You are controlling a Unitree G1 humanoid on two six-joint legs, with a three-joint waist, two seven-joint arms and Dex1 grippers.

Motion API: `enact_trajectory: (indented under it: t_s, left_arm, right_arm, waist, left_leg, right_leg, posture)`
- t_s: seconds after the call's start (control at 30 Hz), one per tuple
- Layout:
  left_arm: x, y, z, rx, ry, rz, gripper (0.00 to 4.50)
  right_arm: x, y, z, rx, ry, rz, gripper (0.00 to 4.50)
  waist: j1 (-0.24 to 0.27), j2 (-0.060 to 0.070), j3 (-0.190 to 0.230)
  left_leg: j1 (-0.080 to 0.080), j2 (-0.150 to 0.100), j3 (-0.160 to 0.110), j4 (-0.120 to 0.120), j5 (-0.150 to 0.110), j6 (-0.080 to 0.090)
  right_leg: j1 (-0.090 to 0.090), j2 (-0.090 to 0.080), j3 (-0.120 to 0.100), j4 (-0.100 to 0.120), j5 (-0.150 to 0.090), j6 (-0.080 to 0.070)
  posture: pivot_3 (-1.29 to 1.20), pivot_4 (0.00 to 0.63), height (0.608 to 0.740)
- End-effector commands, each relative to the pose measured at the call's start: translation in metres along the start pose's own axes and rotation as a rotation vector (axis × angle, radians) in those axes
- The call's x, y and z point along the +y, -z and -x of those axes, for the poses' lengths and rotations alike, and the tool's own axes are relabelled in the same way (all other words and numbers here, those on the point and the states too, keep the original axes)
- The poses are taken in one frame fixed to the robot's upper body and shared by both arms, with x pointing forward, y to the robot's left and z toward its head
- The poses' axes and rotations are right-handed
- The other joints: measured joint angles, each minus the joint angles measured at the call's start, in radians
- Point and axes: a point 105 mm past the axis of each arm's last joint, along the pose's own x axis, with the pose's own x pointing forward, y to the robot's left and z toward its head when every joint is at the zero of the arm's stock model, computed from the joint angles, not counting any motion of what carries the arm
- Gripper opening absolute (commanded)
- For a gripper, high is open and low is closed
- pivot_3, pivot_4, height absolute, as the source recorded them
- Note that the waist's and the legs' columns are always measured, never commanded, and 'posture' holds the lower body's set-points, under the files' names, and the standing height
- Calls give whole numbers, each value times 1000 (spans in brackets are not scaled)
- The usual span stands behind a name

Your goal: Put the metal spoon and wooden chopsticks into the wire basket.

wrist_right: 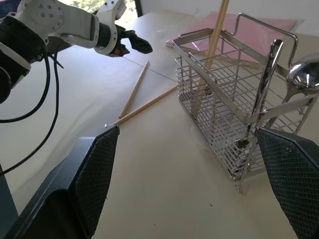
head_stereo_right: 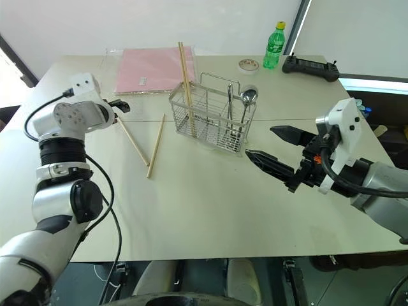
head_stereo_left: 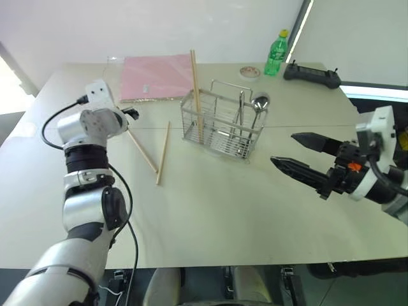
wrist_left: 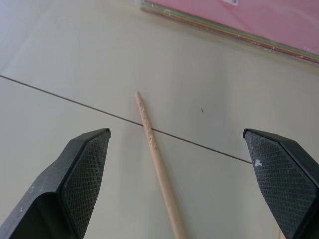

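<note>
The wire basket (head_stereo_left: 220,131) stands mid-table. The metal spoon (head_stereo_left: 259,102) stands in its right end, bowl up. Wooden chopsticks (head_stereo_left: 194,83) lean upright in its left end; I cannot tell whether one or two. Two more chopsticks lie on the table left of the basket, one (head_stereo_left: 163,153) nearer it and one (head_stereo_left: 141,151) further left. My left gripper (head_stereo_left: 131,115) hovers open over the far tip of that left stick (wrist_left: 154,154), which lies between the fingers untouched. My right gripper (head_stereo_left: 284,148) hangs open and empty, right of the basket.
A flat pink folder (head_stereo_left: 156,76) lies behind the loose chopsticks. At the back right stand a green bottle (head_stereo_left: 276,53), a small round roll (head_stereo_left: 250,72) and a black controller (head_stereo_left: 312,74). The table's front edge runs just below my right arm.
</note>
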Motion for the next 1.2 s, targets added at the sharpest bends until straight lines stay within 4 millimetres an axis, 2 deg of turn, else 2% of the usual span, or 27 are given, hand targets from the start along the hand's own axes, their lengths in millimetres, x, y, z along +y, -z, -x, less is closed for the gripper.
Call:
enact_trajectory:
  t_s: [0.03, 0.17, 0.33, 0.53, 0.77, 0.87, 1.1, 1.2]
  left_arm:
    - [-16, -8, -5, -24, 18, 26, 4500]
    - [-20, 4, -15, 9, -3, 29, 4500]
    - [-13, 12, -23, 30, -50, 19, 4500]
    - [-8, 12, -26, 11, -73, 13, 4500]
    - [4, 27, -32, 38, -123, 22, 4500]
    - [10, 31, -33, 50, -159, 34, 3609]
    - [12, 33, -33, 71, -183, 41, 74]
    - [12, 32, -32, 70, -186, 49, 25]
  right_arm:
    - [8, -7, -1, -28, -16, 22, 4456]
    - [14, -4, -2, -21, -33, 8, 4456]
    - [20, 1, 2, 3, -51, -2, 4456]
    - [22, 2, 3, 1, -46, -4, 4456]
    - [20, 1, 5, -8, -26, 0, 4456]
    - [17, 0, 6, -16, -5, 2, 4500]
    - [16, -1, 6, -37, 13, -6, 4500]
    - [14, -1, 5, -46, 22, -11, 4500]
  waist:
    - [0, 0, 0]
    - [0, 0, 0]
    - [0, 0, 0]
    - [-1, 0, 0]
    - [-1, 0, 0]
    - [-1, 1, -1]
    - [3, 1, -1]
    - [2, 0, -1]
  left_leg:
    - [0, 0, 0, 0, 0, 0]
    - [-1, 0, 1, 0, 0, 0]
    - [-2, 0, 1, -2, 0, 0]
    - [-1, 0, 1, -1, 0, 0]
    - [-1, 0, 2, 0, 0, -1]
    - [0, 0, 2, 0, 0, -1]
    - [0, 0, 2, 0, 0, -1]
    - [0, 0, 2, 0, 0, -1]
  right_leg:
    - [0, 0, 0, -1, 1, 0]
    - [2, 0, 0, -6, 2, 2]
    - [1, -1, 0, -7, 4, 5]
    - [1, 0, 0, -7, 4, 5]
    - [2, -1, 0, -7, 5, 3]
    - [2, -1, 0, -7, 5, 4]
    - [3, -1, 0, -7, 5, 4]
    - [3, -1, 0, -7, 5, 5]
  posture:
    - [0, 150, 721]
    - [0, 150, 721]
    - [0, 150, 721]
    - [0, 150, 721]
    - [0, 150, 721]
    - [0, 150, 721]
    - [0, 150, 721]
    - [0, 150, 721]
